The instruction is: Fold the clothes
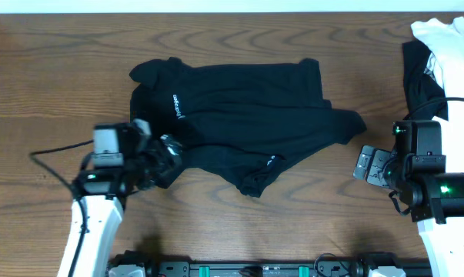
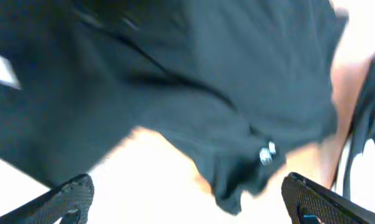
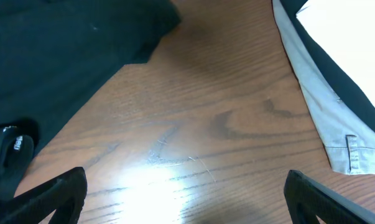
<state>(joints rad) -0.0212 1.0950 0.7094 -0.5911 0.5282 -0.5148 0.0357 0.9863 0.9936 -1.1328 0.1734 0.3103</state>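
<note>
Black T-shirt (image 1: 239,115) sits mid worktop (image 1: 62,61), rumpled, maybe partly folded, hard to say from overhead. Both claws released: left claw (image 1: 168,152) at its near-left edge, right claw (image 1: 368,163) over bare wood. Other clothes (image 1: 439,46) piled far right, so plenty left to fold.

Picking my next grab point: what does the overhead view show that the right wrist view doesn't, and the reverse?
Only overhead: the whole black T-shirt lying rumpled mid-table, its white chest logo, and the left arm at the shirt's lower-left edge.
Only right wrist: a close look at a pale hem strip beside the white garment, with a small loop-like mark on it.
Both: the black shirt's right part, the white garment at the right, and the wooden table.
</note>
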